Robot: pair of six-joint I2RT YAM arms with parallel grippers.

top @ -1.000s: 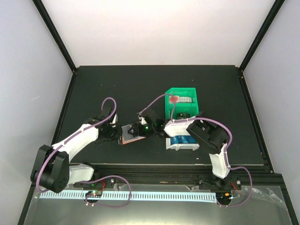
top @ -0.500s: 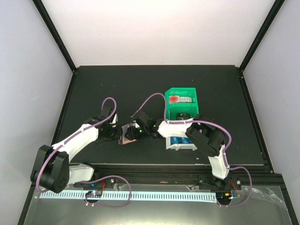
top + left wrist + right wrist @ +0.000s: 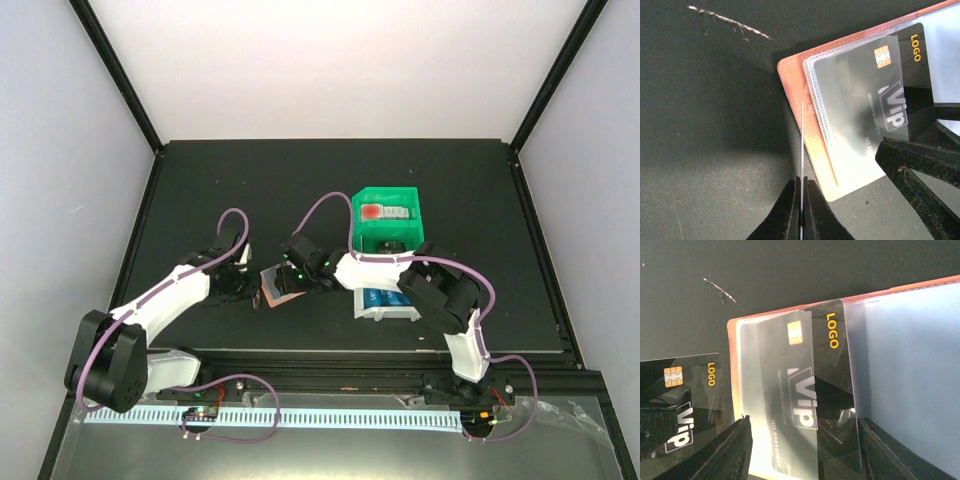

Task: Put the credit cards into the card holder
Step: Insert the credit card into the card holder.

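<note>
The salmon-pink card holder (image 3: 268,298) lies open on the black table, its clear pockets up (image 3: 795,85) (image 3: 732,340). A black "VIP" credit card (image 3: 805,365) (image 3: 890,90) sits partly under a frosted pocket. My right gripper (image 3: 292,278) (image 3: 802,450) is open, low over the holder, with one finger on each side of that card's long edges. My left gripper (image 3: 243,283) (image 3: 802,200) is shut on a second black card (image 3: 690,385), seen edge-on (image 3: 802,140), at the holder's left edge. Blue packets lie in a white bin.
A white bin (image 3: 385,314) stands right of the holder, close to the right arm. A green bin (image 3: 388,235) with a red and white item stands behind it. A pale scratch (image 3: 730,21) marks the table beyond the holder.
My right gripper has turned a little, still over the card holder. The holder has turned slightly. The left arm has hardly moved.
</note>
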